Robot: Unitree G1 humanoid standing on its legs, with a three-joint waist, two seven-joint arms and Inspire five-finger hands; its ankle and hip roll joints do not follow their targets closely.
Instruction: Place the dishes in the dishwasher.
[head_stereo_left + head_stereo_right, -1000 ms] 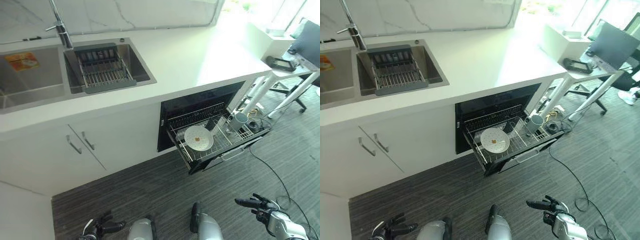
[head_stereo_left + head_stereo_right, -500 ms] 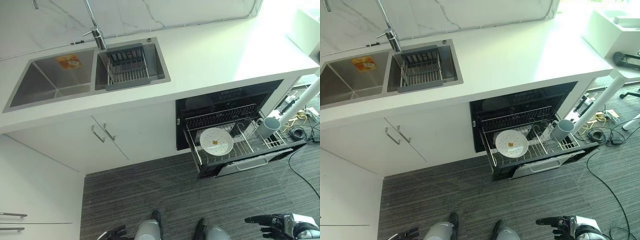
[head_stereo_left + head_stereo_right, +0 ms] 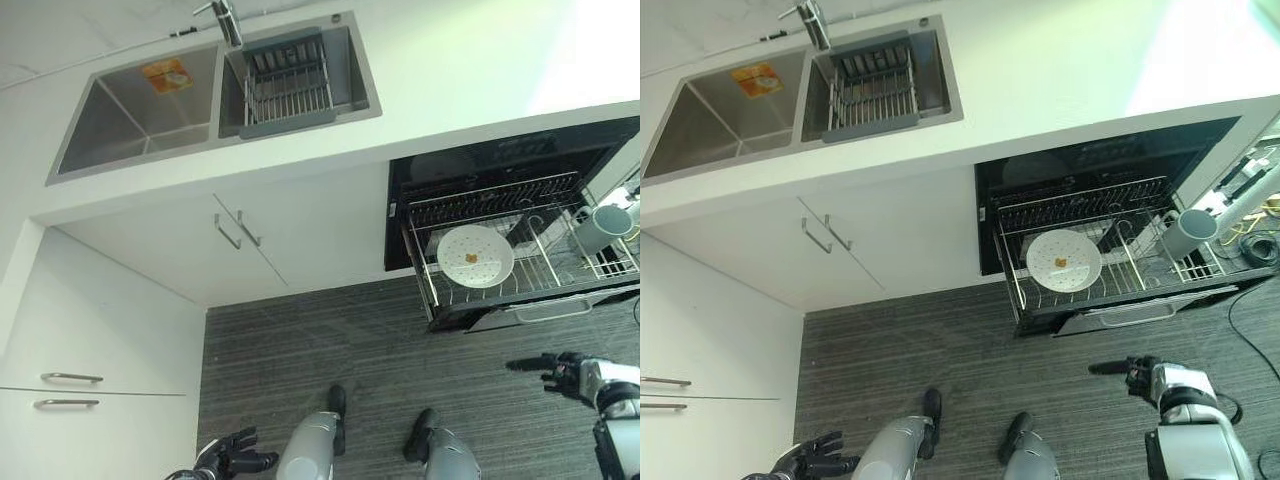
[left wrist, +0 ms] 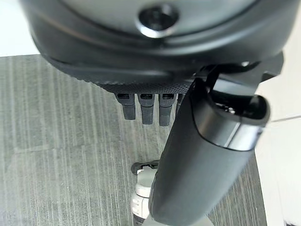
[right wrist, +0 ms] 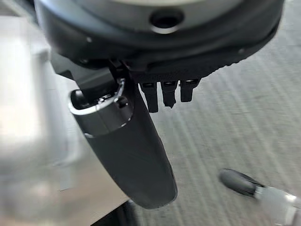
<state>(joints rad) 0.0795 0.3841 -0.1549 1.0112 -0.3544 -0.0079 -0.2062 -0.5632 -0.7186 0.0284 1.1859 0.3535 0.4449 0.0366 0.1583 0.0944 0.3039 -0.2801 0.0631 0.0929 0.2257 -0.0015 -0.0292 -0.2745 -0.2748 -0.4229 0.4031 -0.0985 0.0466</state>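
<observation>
Left eye view: plate (image 3: 475, 256) in dishwasher rack (image 3: 520, 300) (pulled out); each robot hand (image 3: 232, 459) (image 3: 1137, 369) spread, empty.

White plate (image 3: 475, 256) bears an orange speck; grey cup (image 3: 603, 229); black dishwasher (image 3: 500, 165); grey-striped floor (image 3: 330, 340); white counter (image 3: 440, 80).

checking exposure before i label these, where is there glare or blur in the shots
Left eye view: the countertop washes out to white at upper right, while the plate in the dishwasher rack reads clearly. Right eye view: the same counter glare. Right wrist view: a pale smear beside the right hand; the floor looks soft.
</observation>
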